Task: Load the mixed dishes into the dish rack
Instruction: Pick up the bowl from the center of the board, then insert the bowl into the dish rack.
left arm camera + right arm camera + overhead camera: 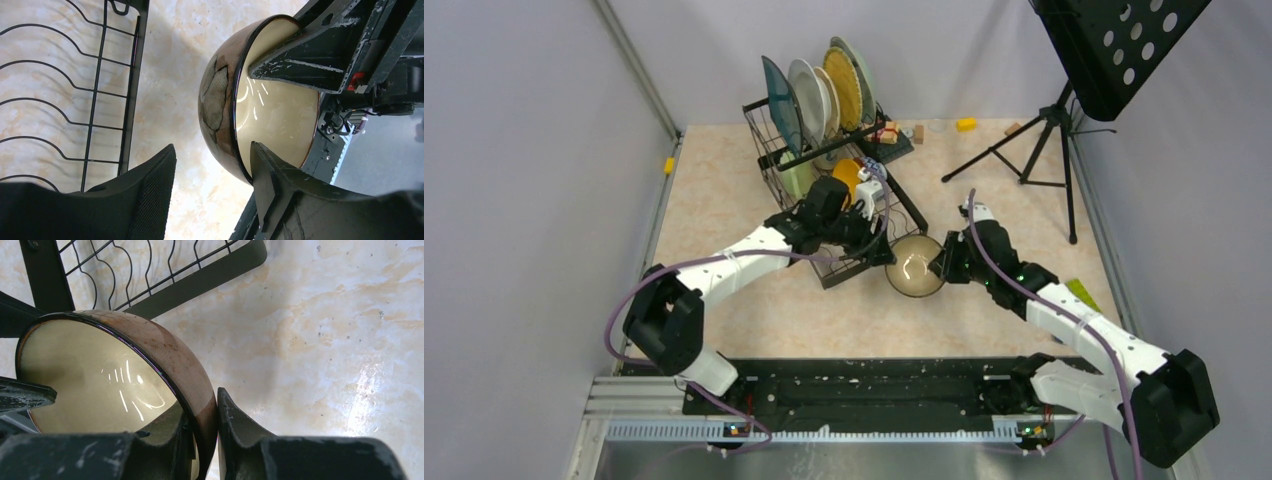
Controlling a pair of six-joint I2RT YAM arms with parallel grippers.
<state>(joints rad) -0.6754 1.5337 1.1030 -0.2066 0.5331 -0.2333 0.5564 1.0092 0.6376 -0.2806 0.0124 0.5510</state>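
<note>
bowl [914, 265]: brown outside, cream inside, just beside rack [804, 151] corner | plates [809, 95]: five upright in rack

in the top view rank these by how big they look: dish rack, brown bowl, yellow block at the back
1. dish rack
2. brown bowl
3. yellow block, though it sits farthest from the camera, which shrinks it further
</note>
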